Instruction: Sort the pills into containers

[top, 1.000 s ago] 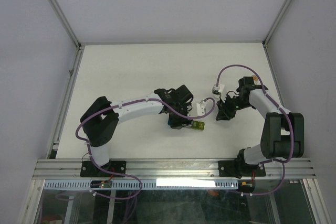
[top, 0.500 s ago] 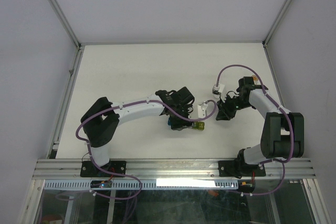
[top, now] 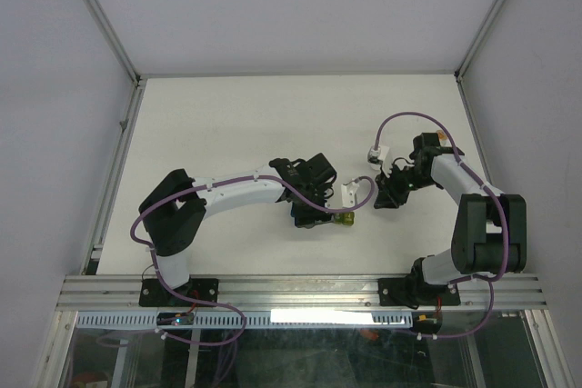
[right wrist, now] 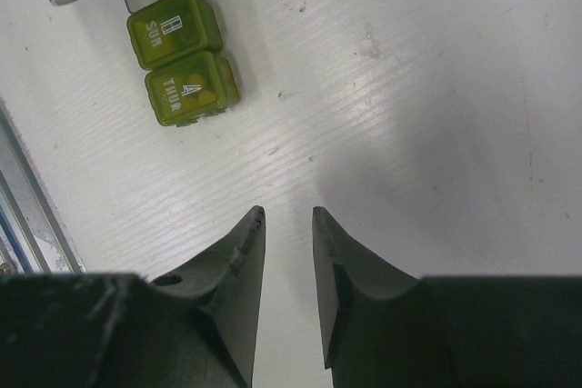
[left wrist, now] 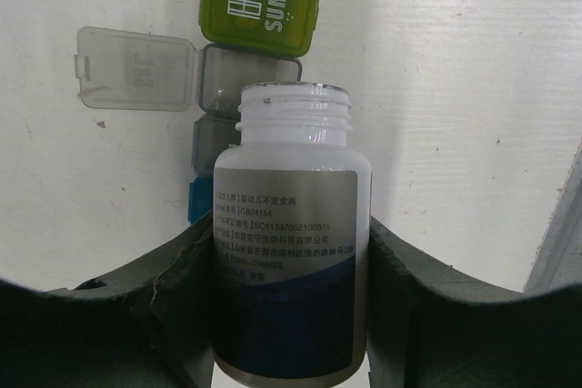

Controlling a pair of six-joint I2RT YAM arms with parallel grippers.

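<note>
On the white table (top: pixel 227 124) lies the coloured strip of containers (left wrist: pixel 247 79).

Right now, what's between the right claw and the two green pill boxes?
Nothing, just bare white table. The right wrist view shows that empty stretch between the right claw and the green pill boxes.

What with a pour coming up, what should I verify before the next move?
1. Bottle uncapped: ok, neck bare.
2. Left gripper holding bottle: ok, shut on its body.
3. Pill box has an open slot: ok, grey compartment has its lid flipped aside.
4. Bottle mouth over that compartment: cannot tell, height hidden.
5. Right gripper out of the way: ok, empty, apart from the pill box.
6. Bottle contents: cannot tell.
</note>
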